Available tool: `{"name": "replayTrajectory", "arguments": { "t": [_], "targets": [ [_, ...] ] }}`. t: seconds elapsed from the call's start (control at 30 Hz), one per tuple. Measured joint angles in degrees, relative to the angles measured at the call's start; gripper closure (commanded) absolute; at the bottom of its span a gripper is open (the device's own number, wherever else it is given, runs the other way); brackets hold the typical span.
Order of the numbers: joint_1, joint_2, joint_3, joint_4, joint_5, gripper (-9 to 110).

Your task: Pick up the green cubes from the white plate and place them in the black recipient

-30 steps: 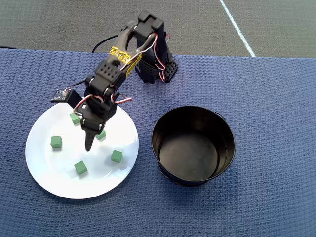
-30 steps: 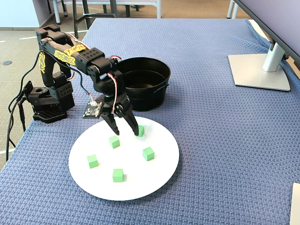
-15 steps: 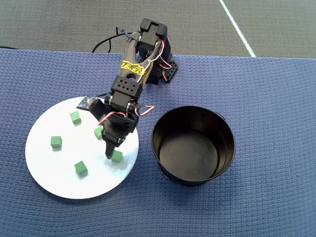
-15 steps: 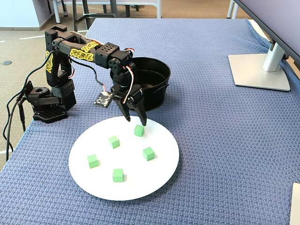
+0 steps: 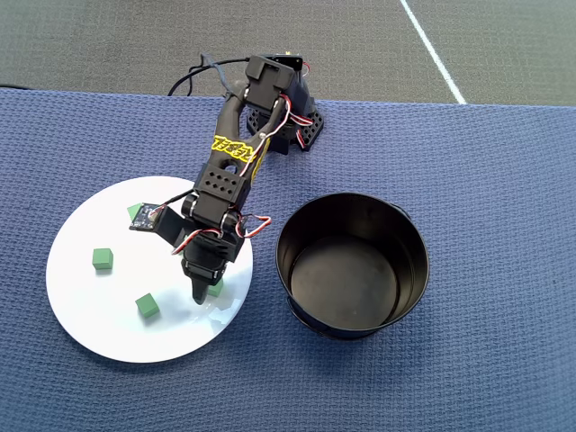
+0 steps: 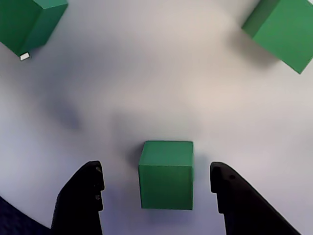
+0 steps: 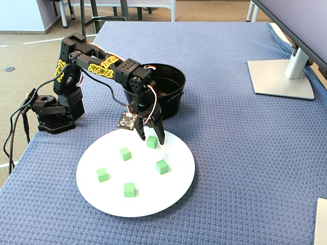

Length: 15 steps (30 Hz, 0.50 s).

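Five green cubes lie on the white plate [image 7: 153, 199]. My gripper [image 7: 152, 138] is open and low over the plate's far edge, its fingers on either side of one green cube [image 7: 152, 143] without touching it. In the wrist view this cube [image 6: 166, 175] sits between the two black fingers [image 6: 80, 200], with a gap on each side of it. Other cubes lie near it [image 7: 125, 153], [image 7: 162, 166] and further off [image 7: 102, 174]. The overhead view shows the gripper [image 5: 207, 290] beside that cube [image 5: 217, 288]. The black recipient [image 5: 360, 326] stands empty to the right of the plate [image 5: 99, 306].
A blue woven cloth [image 5: 486, 180] covers the table. The arm's base [image 7: 53, 115] sits at the table's left edge in the fixed view. A monitor stand [image 7: 281, 76] is at the far right. The pot [image 7: 171, 104] stands just behind the gripper.
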Motion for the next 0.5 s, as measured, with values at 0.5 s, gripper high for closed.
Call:
{"name": "replayTrajectory", "arguments": {
  "t": [0.5],
  "targets": [
    [0.35,0.00,0.00,-1.67,-2.90,102]
  ]
}}
